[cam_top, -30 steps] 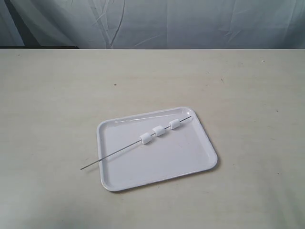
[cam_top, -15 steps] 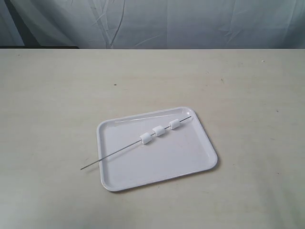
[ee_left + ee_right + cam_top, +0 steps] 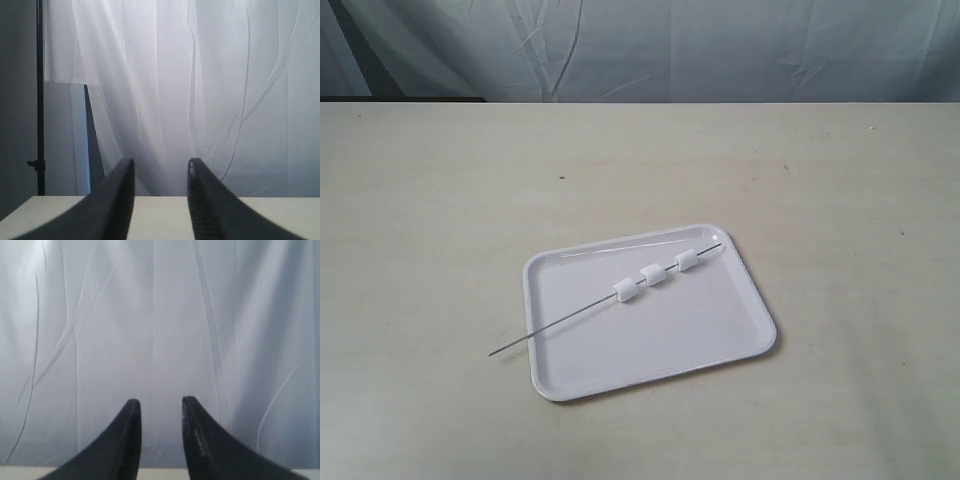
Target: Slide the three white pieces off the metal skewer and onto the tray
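The white tray point(image 3: 620, 375) lies on the table in the exterior view. The thin metal skewer point(image 3: 555, 326) lies slantwise across it, one end sticking out past the tray's left rim. Three white pieces point(image 3: 654, 274) are threaded on the skewer's far half, spaced apart. Neither arm shows in the exterior view. My left gripper point(image 3: 161, 167) is open, empty, and faces the white curtain. My right gripper point(image 3: 161, 405) is open too, with nothing between its fingers.
A beige table point(image 3: 430, 200) stretches around the tray. A white curtain point(image 3: 720, 50) hangs behind the far edge. A black stand pole point(image 3: 40, 100) rises at the side in the left wrist view.
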Robot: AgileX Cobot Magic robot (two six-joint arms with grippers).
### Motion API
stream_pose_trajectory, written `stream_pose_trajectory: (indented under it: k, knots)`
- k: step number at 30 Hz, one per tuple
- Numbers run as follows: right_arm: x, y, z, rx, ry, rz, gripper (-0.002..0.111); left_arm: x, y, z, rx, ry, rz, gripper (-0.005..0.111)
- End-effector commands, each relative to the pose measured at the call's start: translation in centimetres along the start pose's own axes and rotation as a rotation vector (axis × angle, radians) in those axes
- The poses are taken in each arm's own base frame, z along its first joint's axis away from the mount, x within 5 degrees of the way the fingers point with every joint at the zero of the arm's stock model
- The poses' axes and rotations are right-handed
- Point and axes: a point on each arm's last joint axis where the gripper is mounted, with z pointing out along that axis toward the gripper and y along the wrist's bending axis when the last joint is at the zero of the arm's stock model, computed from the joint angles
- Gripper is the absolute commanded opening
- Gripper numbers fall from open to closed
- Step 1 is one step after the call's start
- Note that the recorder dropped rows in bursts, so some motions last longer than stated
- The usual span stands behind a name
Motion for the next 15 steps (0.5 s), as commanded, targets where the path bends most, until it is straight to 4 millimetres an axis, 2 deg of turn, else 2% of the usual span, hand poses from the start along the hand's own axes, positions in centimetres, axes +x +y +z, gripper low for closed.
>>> stream_pose_trajectory:
  k: [1, 5, 11, 15]
  knots:
    - [-1.8, -0.2, -0.2, 0.019, -0.2, -0.02, 0.028, -0.7, 0.0, -0.1, -0.005, -0.09, -0.016, 0.035]
    - [-2.6, -0.3, -0.5, 0.031, -0.299, -0.02, 0.028, -1.8, 0.1, -0.2, -0.007, -0.211, -0.015, 0.035]
    - [-3.1, -0.3, -0.6, 0.03, -0.353, 0.009, 0.028, -3.4, 0.1, -0.7, -0.01, -0.395, -0.015, 0.035]
    - [-3.5, -0.3, -0.8, 0.034, -0.398, 0.009, 0.028, -3.6, 0.1, -0.8, -0.008, -0.42, -0.022, 0.035]
